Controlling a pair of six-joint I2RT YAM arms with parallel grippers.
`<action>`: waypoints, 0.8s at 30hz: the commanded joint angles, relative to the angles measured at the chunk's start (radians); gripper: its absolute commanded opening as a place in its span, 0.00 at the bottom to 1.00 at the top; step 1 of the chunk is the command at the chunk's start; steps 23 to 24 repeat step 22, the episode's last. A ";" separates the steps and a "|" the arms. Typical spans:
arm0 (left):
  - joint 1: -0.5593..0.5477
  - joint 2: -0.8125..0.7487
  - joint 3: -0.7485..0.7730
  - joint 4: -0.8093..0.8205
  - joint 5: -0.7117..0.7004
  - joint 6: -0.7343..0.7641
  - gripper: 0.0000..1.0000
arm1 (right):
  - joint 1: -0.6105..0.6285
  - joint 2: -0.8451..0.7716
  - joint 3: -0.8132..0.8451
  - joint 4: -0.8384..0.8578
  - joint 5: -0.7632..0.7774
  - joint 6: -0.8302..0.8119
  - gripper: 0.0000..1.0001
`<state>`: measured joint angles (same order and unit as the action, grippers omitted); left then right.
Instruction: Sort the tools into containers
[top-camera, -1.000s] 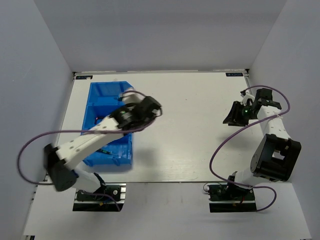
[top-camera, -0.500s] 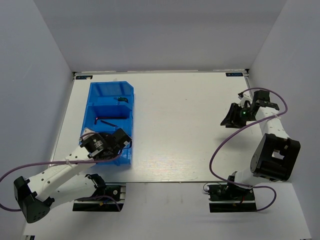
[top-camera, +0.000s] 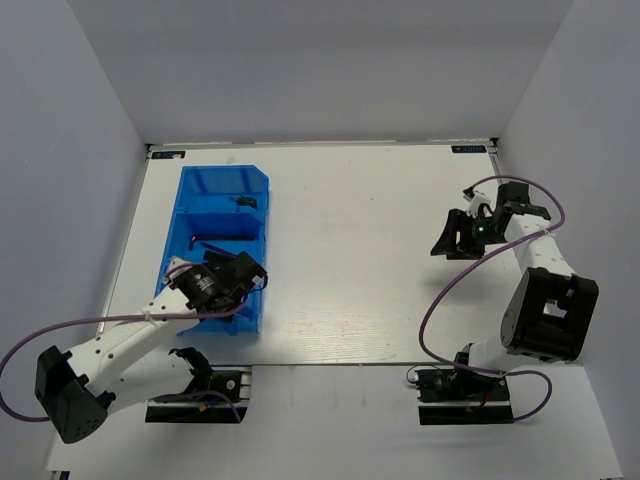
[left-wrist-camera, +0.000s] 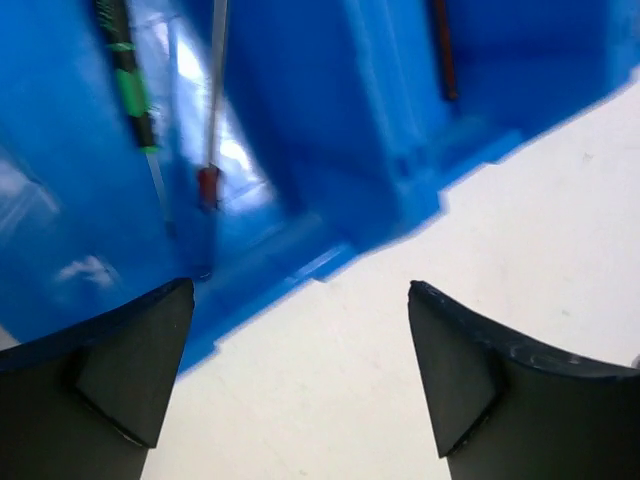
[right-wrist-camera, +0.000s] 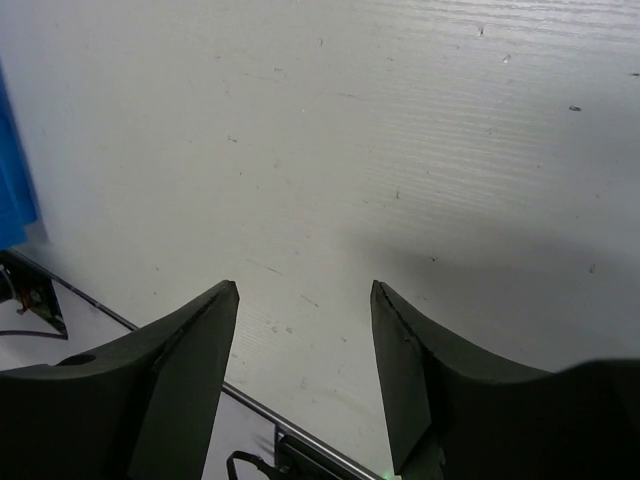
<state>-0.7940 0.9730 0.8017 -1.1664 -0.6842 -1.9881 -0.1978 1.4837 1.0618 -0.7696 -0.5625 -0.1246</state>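
The containers, one translucent blue bin unit (top-camera: 190, 195), stand at the table's left. A small green-handled tool (top-camera: 243, 200) lies in its far compartment and a dark hex key (top-camera: 212, 243) in the middle one. My left gripper (top-camera: 252, 280) hovers over the bin's near right corner, open, with nothing between its fingers. In the left wrist view the left gripper (left-wrist-camera: 300, 288) spans the blue bin's (left-wrist-camera: 330, 120) edge; inside lie a green-handled screwdriver (left-wrist-camera: 125, 70), a thin screwdriver (left-wrist-camera: 212, 150) and a dark hex key (left-wrist-camera: 443, 50). My right gripper (top-camera: 448, 243) (right-wrist-camera: 305, 285) hangs open and empty over bare table at the right.
Purple cables (top-camera: 435, 295) loop from both arms. White walls enclose the table on three sides. The right wrist view shows the table's near edge rail (right-wrist-camera: 160, 340) and a sliver of the blue bin (right-wrist-camera: 10, 180) at far left.
My left arm moved from over the table just right of the bin to its near right corner, and its jaws opened wide. My right gripper drifted slightly left and opened wider.
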 joint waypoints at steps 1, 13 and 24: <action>0.001 0.036 0.140 0.043 -0.028 0.077 0.99 | 0.015 -0.025 0.003 -0.031 -0.033 -0.056 0.62; -0.034 0.208 0.268 0.782 0.426 1.354 0.18 | 0.052 -0.094 0.047 -0.014 0.144 -0.069 0.91; -0.034 0.242 0.291 0.704 0.439 1.640 1.00 | 0.049 -0.264 -0.063 0.110 0.144 -0.040 0.91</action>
